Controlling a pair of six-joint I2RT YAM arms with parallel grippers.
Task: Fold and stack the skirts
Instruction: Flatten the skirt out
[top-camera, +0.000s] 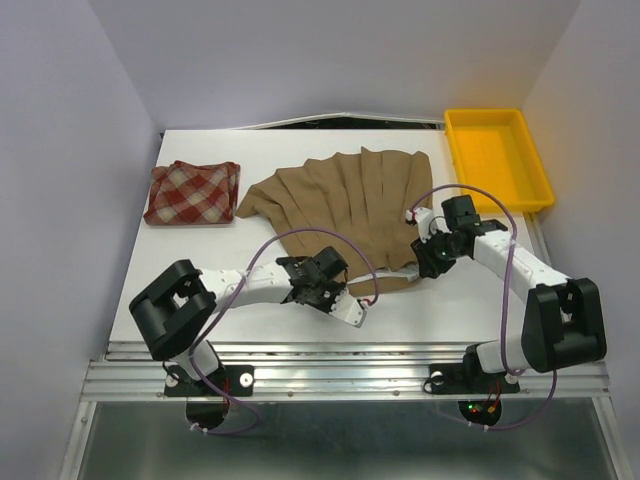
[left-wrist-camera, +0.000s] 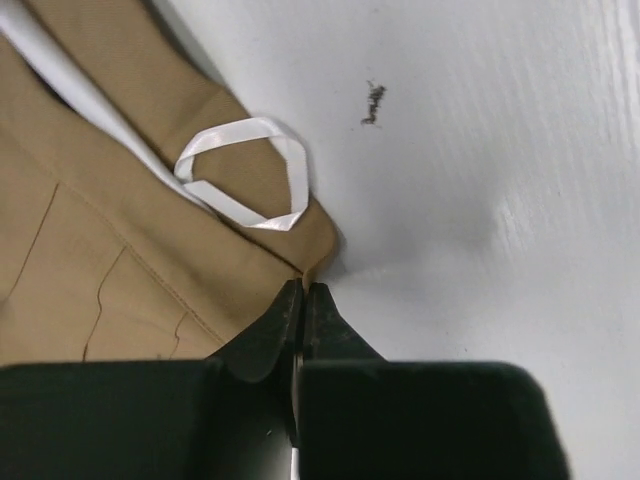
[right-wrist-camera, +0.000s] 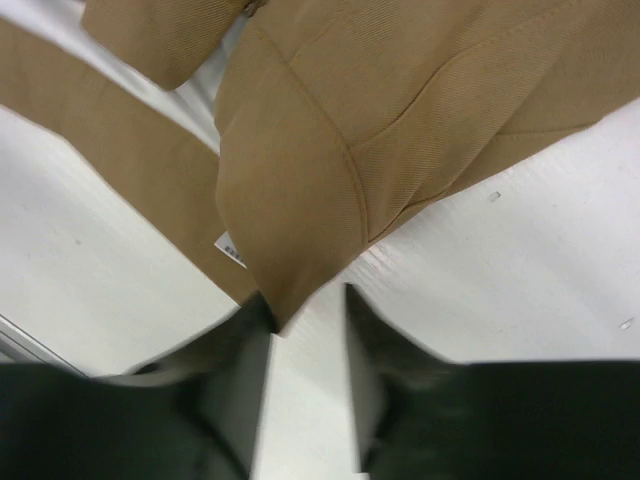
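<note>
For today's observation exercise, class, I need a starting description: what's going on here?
The tan skirt lies spread out in the middle, being handled at its near edge. The left arm's fingers are shut on its near corner. The right arm's fingers stand open at the other near corner, not gripping. The checked skirt already lies folded at the far left.

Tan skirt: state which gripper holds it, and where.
Left gripper pinches the tan skirt at its corner beside the white loop. Right gripper is open, holding nothing.

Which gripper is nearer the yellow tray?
Right. The right gripper is at the right corner of the tan skirt, toward the yellow tray; the left gripper grips its near edge, farther left.
</note>
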